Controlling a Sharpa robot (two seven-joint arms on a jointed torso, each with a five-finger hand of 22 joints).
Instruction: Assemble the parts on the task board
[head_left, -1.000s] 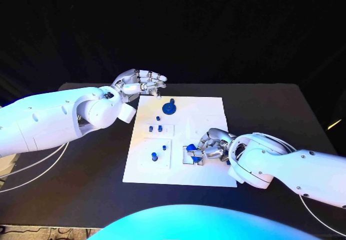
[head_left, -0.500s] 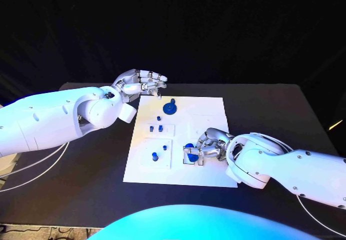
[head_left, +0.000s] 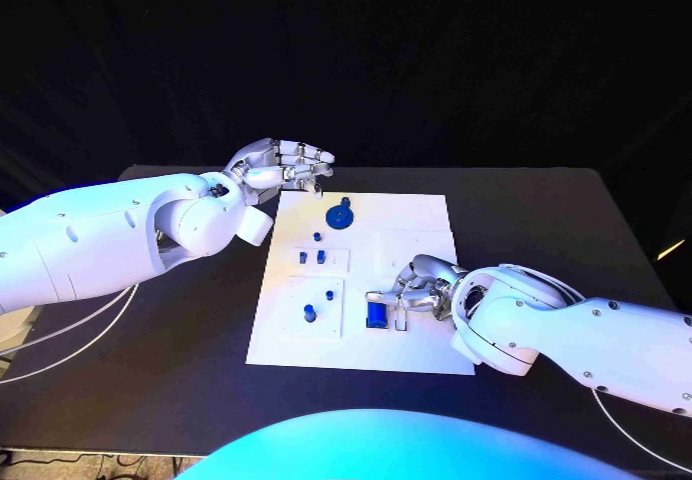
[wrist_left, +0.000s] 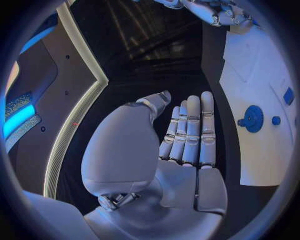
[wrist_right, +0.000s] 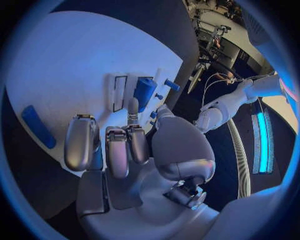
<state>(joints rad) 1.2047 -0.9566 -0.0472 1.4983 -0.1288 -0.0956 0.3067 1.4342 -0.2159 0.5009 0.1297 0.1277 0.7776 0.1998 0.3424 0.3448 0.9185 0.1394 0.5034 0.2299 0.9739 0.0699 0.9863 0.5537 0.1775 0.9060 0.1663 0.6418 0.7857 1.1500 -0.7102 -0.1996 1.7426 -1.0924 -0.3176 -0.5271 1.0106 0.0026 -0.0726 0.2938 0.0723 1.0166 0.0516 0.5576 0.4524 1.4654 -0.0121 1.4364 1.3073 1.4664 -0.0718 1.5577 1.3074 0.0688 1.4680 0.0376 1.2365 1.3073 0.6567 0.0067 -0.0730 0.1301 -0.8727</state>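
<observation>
The white task board (head_left: 418, 215) lies mid-table. A blue block (head_left: 378, 314) stands on it by a white slotted frame, also seen as the blue block (wrist_right: 145, 92). My right hand (head_left: 418, 285) rests low over the board just behind the block. Its fingers are curled in and its thumb tip is clear of the block. My left hand (head_left: 281, 160) hovers off the board's far left corner, holding nothing, with its fingers (wrist_left: 190, 130) stretched out side by side. A blue round disc (head_left: 340, 215) sits near the far edge.
Small blue pegs stand on the board's left half: one peg (head_left: 316, 237), a pair (head_left: 310, 257), and two more (head_left: 329, 295) (head_left: 309, 314). A flat blue strip (wrist_right: 37, 126) lies on the board (wrist_right: 62, 60) beside my right hand. Black table surrounds the board.
My right hand brought the blue block down from between its fingers onto the board, where it now stands clear in front of them. The left hand has not moved.
</observation>
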